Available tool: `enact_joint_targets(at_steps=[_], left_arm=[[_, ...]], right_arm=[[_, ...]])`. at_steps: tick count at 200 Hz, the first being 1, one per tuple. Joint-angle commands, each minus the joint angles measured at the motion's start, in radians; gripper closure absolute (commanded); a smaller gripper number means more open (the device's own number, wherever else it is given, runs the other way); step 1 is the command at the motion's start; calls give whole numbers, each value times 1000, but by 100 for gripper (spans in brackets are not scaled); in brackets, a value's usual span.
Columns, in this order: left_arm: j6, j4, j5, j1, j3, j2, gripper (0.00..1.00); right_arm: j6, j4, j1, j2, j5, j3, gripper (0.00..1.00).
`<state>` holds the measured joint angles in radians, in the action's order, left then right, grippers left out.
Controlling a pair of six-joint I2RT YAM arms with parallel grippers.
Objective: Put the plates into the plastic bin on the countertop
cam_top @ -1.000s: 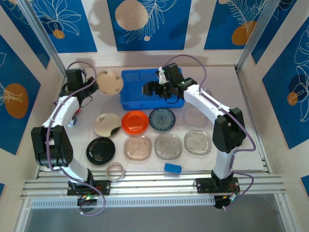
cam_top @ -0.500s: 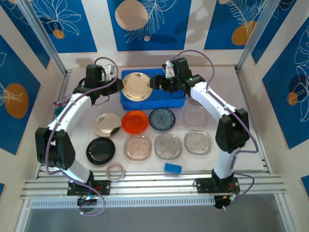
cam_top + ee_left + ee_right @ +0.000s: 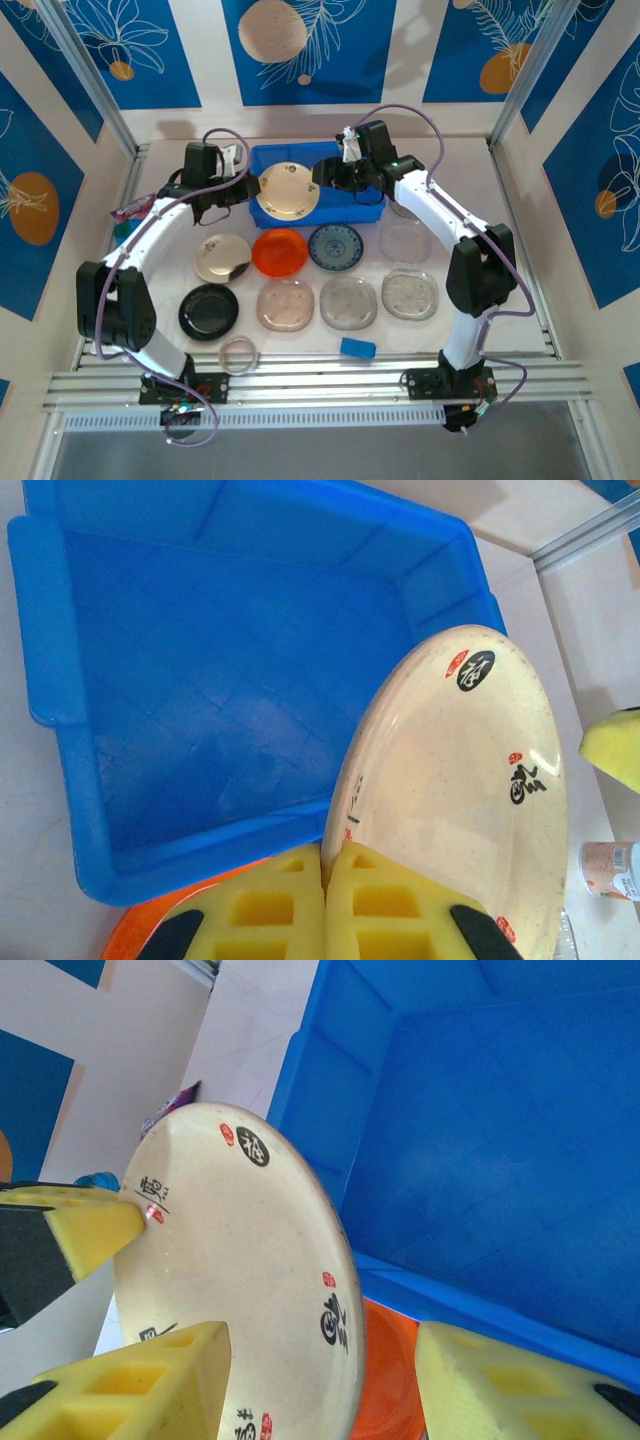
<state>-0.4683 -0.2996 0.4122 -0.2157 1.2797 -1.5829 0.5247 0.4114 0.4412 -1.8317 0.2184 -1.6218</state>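
Round beige plate (image 3: 288, 192) tilted over blue plastic bin (image 3: 300, 150).
Left gripper (image 3: 325, 900) clamps its rim; right gripper (image 3: 320, 1370), half-wide, perhaps steadies.

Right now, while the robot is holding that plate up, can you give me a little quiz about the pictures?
1. Pick one: which plate does the left gripper hold? A) an orange one B) the beige plate C) a black one
2. True or false: the beige plate lies flat on the floor of the blue bin.
3. Fill the gap: on the countertop, the orange plate lies between the shiny plate and the ___ plate.
Key: 1 B. 2 False: the gripper holds it up over the bin. 3 The blue-and-white plate.
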Motion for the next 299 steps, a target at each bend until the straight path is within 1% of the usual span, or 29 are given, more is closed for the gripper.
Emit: enact_joint_targets(at_steps=[1,12,51,72,77,81,88,89,90,91,99,121,130,141,156,171,172,179,185,195,199,209,221,230,246,270,299], left_arm=[[4,33,28,0,-7,29,100],[5,33,30,1,-4,30,100],[13,26,35,1,14,27,100],[7,34,45,0,14,23,100],[5,36,46,0,14,21,100],[4,37,47,1,14,20,100],[2,40,49,1,15,18,100],[2,41,49,1,15,18,100],[2,41,49,1,14,18,100],[2,41,50,0,15,18,100],[2,41,50,0,17,16,100],[-2,54,49,1,18,13,100],[-6,56,52,0,19,7,100],[-6,59,53,1,23,-1,100],[-7,64,49,1,22,-7,100],[-5,53,22,1,22,-12,100],[-4,51,18,2,23,-12,99],[-2,39,-7,3,24,-12,79],[1,34,-23,5,23,-10,69],[5,24,-51,12,18,-5,47],[5,19,-68,15,15,-3,36],[4,16,-100,24,3,7,22],[-5,26,-125,36,-22,25,12],[-11,35,-134,42,-38,38,8],[-13,38,-145,49,-61,59,6],[-1,52,-149,49,-92,81,7],[8,73,-146,51,-123,90,7]], right_arm=[[3,-5,7,-23,32,1,48],[5,0,7,-32,36,-4,52],[11,2,15,-49,45,-3,53],[20,-21,16,-57,78,4,54],[24,-27,15,-60,92,4,56],[27,-32,14,-66,106,5,60],[32,-32,12,-73,119,-1,69],[32,-32,12,-75,121,-3,69],[32,-31,12,-77,123,-3,72],[32,-31,11,-77,123,-5,72],[35,-26,11,-86,128,-12,83],[42,-32,4,-107,164,-24,84],[47,-28,2,-114,165,-31,86],[50,-27,-2,-121,165,-38,100],[63,-32,-13,-129,177,-48,100],[82,-49,-24,-135,185,-51,100],[83,-49,-25,-136,185,-51,100],[89,-51,-29,-140,184,-58,100],[95,-50,-34,-145,182,-67,100],[106,-45,-41,-160,173,-85,100],[112,-33,-44,-167,163,-100,100],[122,-3,-52,-192,148,-140,100],[132,25,-60,-225,130,-185,100],[134,43,-62,-247,111,-217,100],[141,80,-69,-300,88,-286,100],[131,185,-77,-409,44,-435,100],[121,211,-80,-518,44,-553,100]])
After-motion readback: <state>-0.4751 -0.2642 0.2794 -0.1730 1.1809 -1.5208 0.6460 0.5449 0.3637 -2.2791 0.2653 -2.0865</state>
